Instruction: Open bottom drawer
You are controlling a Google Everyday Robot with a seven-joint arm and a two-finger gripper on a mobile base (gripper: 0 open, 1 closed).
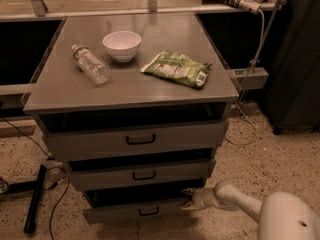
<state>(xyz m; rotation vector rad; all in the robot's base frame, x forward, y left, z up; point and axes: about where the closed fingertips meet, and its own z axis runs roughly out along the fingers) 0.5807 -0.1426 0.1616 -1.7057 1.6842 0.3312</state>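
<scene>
The bottom drawer [135,211] is the lowest and slimmest of three grey cabinet drawers, with a small black bar handle [149,212] at its centre. Its front stands slightly out from the cabinet, with a dark gap above it. My gripper [188,200] comes in from the lower right on a white arm [235,199]. Its tips sit at the right end of the bottom drawer's top edge, right of the handle.
The mid-sized drawer [142,174] and the widest drawer [140,139] are above. On the cabinet top [65,91] lie a plastic bottle [91,64], a white bowl [121,45] and a green snack bag [177,68]. Cables and a black bar [35,199] lie on the floor at left.
</scene>
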